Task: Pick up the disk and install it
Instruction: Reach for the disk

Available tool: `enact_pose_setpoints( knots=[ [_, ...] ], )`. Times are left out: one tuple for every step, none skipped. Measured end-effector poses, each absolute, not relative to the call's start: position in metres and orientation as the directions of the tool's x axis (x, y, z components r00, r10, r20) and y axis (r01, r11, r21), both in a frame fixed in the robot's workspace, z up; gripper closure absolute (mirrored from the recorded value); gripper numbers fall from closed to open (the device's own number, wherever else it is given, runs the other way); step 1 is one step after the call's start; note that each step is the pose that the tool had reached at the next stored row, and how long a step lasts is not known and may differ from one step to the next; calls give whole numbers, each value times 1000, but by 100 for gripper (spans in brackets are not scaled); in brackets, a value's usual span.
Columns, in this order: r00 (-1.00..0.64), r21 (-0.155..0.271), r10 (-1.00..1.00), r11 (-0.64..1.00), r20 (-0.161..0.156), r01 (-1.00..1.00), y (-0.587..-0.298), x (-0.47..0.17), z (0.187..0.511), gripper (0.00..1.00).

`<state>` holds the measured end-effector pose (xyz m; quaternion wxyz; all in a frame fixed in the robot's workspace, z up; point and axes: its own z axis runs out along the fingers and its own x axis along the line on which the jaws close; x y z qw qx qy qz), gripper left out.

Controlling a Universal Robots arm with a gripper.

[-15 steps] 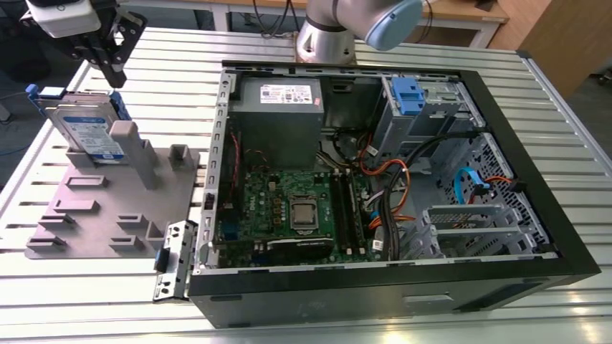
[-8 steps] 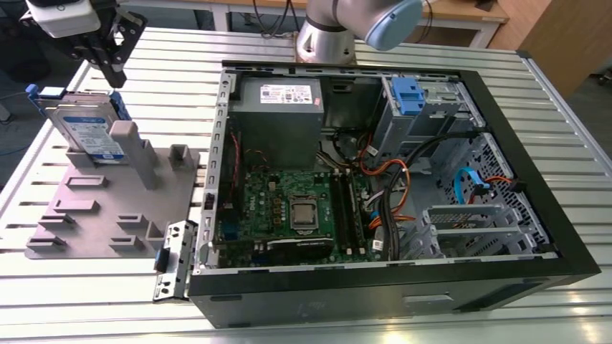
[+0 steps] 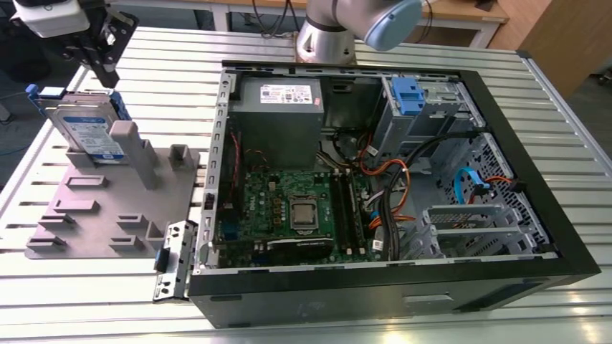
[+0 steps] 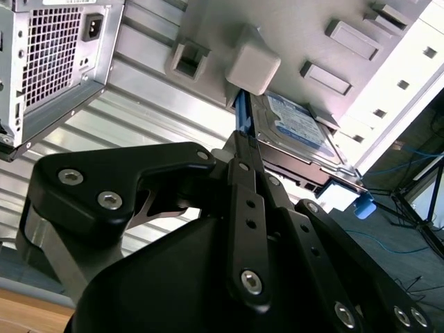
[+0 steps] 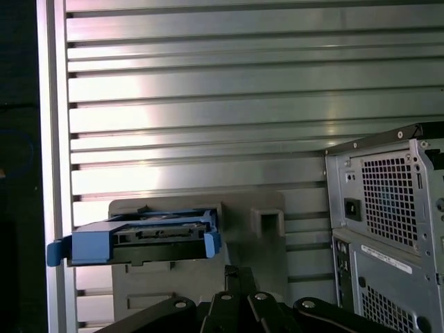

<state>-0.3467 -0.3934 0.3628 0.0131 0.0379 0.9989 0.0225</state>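
The disk stands on edge at the back of a grey holder plate on the exterior view's left. Its white label with a blue band faces forward, and blue rails run along its sides. My gripper hangs just above and behind the disk's top edge, not touching it, and its fingers look shut with nothing between them. In the second wrist view the fingertips meet just short of the disk. The first wrist view shows the disk end-on beyond the gripper.
An open black computer case lies on the slatted metal table, to the exterior view's right of the holder. It holds a motherboard, cables and a drive cage with a blue clip. The arm's base stands behind the case.
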Motion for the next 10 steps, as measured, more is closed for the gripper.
enact_pose_setpoints(
  knots=[
    [-997, 46, 76, 996, -24, 75, -393, -348, 363, 89],
    [-997, 46, 76, 996, -25, 75, -393, -350, 363, 89],
    [-997, 46, 76, 996, -24, 75, -393, -352, 363, 89],
    [-997, 46, 76, 996, -25, 75, -393, -353, 363, 89],
    [-997, 46, 76, 996, -25, 75, -393, -355, 363, 89],
    [-997, 46, 76, 996, -25, 75, -393, -356, 363, 89],
    [-997, 46, 76, 996, -25, 75, -393, -357, 363, 89],
    [-997, 46, 76, 996, -25, 75, -393, -359, 363, 89],
    [-997, 46, 76, 996, -25, 75, -393, -360, 363, 89],
    [-997, 46, 76, 996, -25, 75, -393, -361, 363, 89]
  ],
)
